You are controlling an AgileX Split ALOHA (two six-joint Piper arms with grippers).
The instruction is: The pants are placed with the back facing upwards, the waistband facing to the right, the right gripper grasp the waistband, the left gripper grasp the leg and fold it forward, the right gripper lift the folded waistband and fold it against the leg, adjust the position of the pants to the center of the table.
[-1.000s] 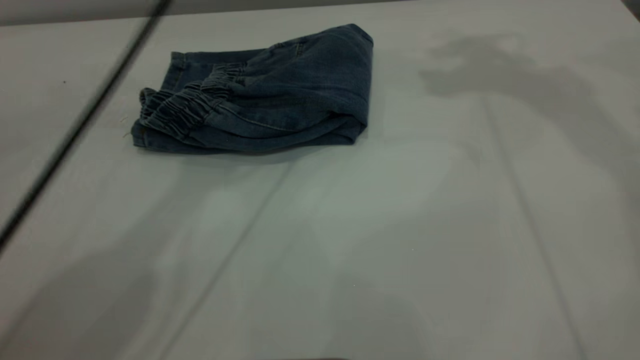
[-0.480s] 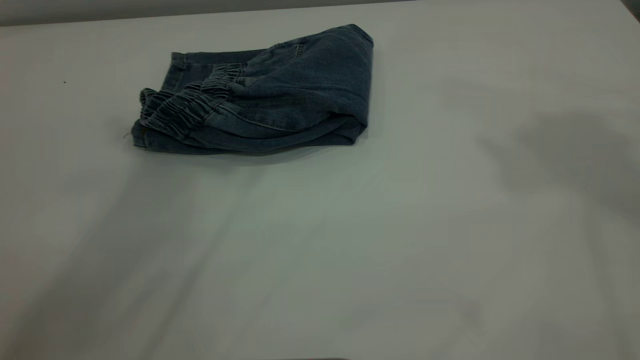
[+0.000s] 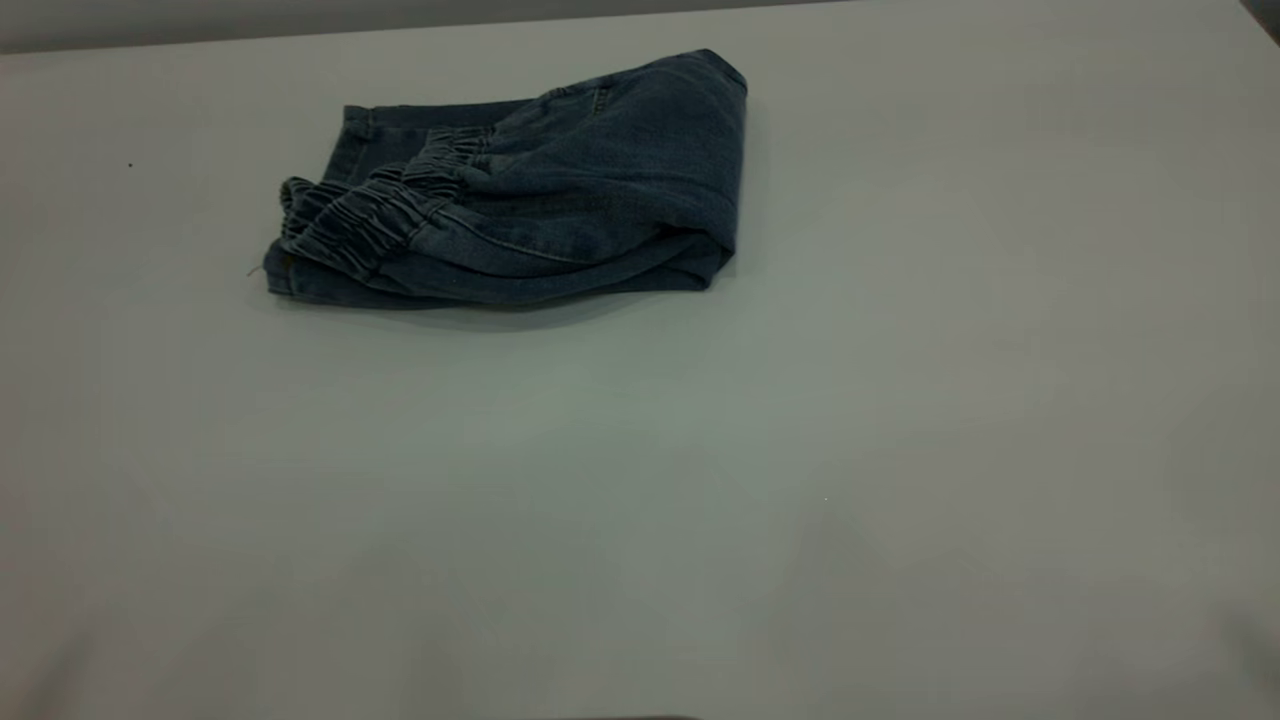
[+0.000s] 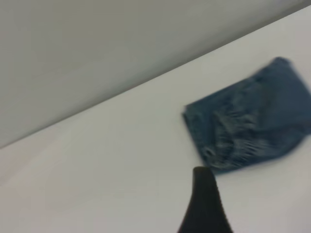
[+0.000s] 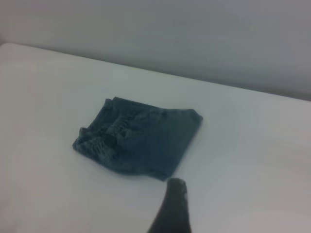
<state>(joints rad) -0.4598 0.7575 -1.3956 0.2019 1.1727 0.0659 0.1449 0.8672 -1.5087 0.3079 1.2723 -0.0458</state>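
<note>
The dark blue denim pants (image 3: 520,190) lie folded into a compact bundle at the far left of the grey table (image 3: 700,480), the gathered elastic waistband (image 3: 360,225) on top and facing left. Neither arm shows in the exterior view. In the left wrist view, one dark finger (image 4: 204,204) of my left gripper (image 4: 238,194) hangs above bare table, well short of the pants (image 4: 252,121). My right gripper (image 5: 218,199) also shows a single finger (image 5: 174,208), held high and back from the pants (image 5: 141,141). No second finger sits beside either one. Both are open and hold nothing.
A pale wall (image 5: 170,34) runs behind the table's far edge. The pants lie close to that far edge.
A thin dark streak at the left and the arms' shadows have swept off the table. The pants have not moved.
</note>
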